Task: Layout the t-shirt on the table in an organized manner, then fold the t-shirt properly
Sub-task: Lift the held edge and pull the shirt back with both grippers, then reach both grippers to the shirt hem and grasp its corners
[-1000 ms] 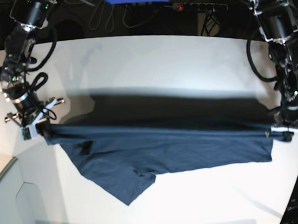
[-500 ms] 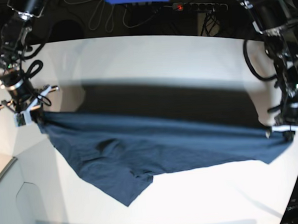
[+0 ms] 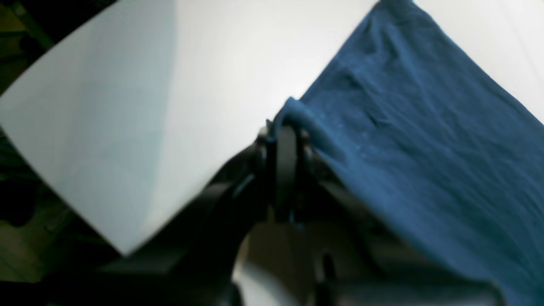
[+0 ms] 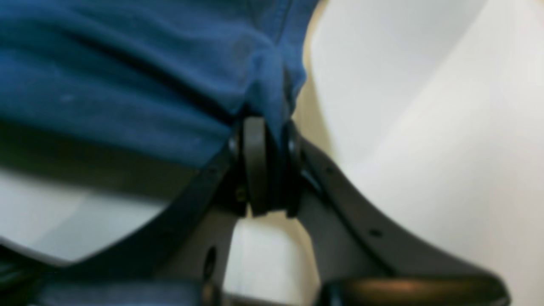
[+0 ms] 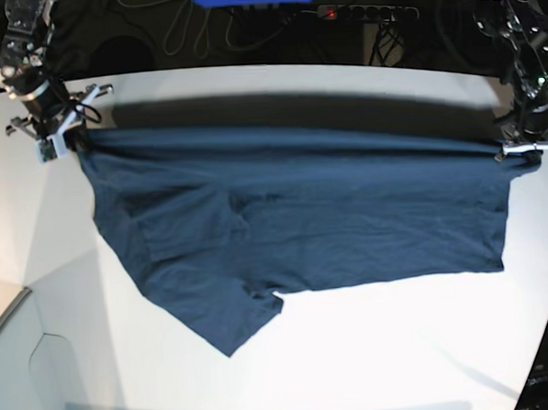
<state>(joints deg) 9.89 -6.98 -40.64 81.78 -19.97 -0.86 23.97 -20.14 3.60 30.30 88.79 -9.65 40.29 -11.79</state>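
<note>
We see the t-shirt stretched wide across the table, its top edge pulled taut toward the table's far edge. Left gripper clamped on the shirt's corner, jaws nearly together. Right gripper pinching the opposite corner, narrow gap. Lower cloth lies on the table, one sleeve pointing toward its near edge.

text: none legible | labels: none | brands: none | numbers: none
</note>
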